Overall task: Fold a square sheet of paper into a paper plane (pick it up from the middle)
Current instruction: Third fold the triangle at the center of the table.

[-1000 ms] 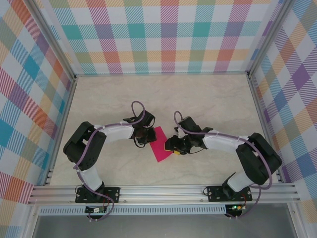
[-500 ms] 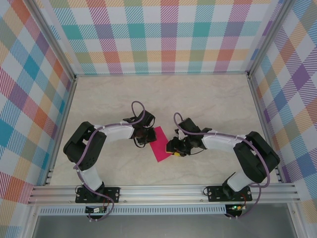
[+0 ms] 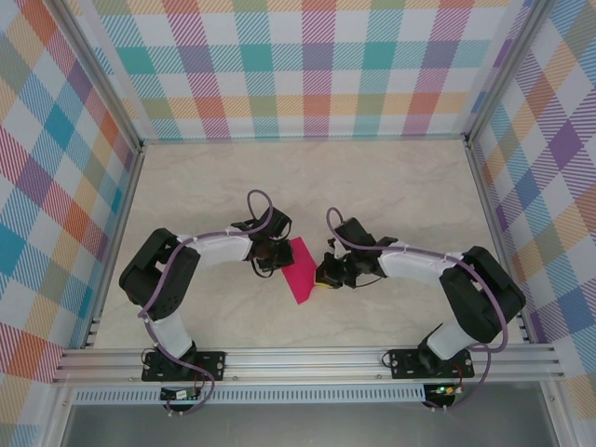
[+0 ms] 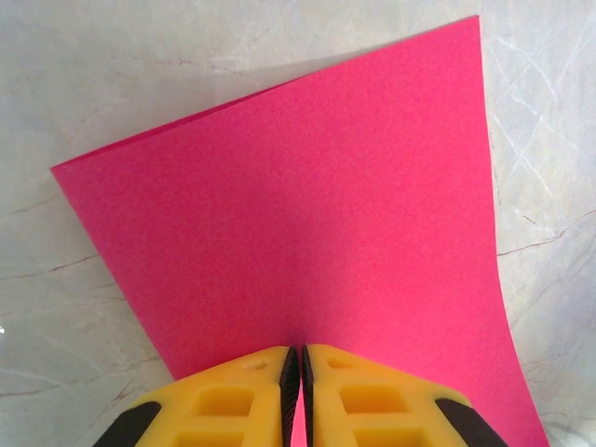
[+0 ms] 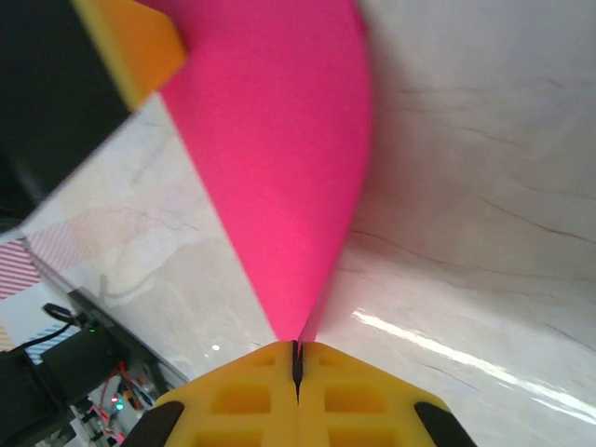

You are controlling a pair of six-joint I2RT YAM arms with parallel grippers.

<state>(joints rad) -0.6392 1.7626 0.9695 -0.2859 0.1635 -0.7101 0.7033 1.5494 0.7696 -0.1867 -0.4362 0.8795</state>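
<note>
Top external view: the square sheet of paper [image 3: 300, 272] is seen near the middle of the tabletop [image 3: 391, 186], somewhat toward the near edge, spanned between the two arms. It appears already doubled into a narrower rectangle, and two layers are suggested at its far edge in the left wrist view. Its long axis runs roughly from the far edge toward the near edge, slightly slanted, so that its long sides face the arms. The left gripper [image 3: 277, 257] is set on the left long side, toward the far end. In its wrist view the jaws are pressed together on top of the pink sheet, holding it down. The right gripper [image 3: 323, 274] is set on the opposite long side, and its jaws are clamped on the paper's edge. The sheet is bowed between the two grippers and is judged to be partly lifted off the surface. Both arms are about equally near. The coming move is judged to depend on how the right gripper's pinched corner is carried across while the left gripper holds the sheet down.
</note>
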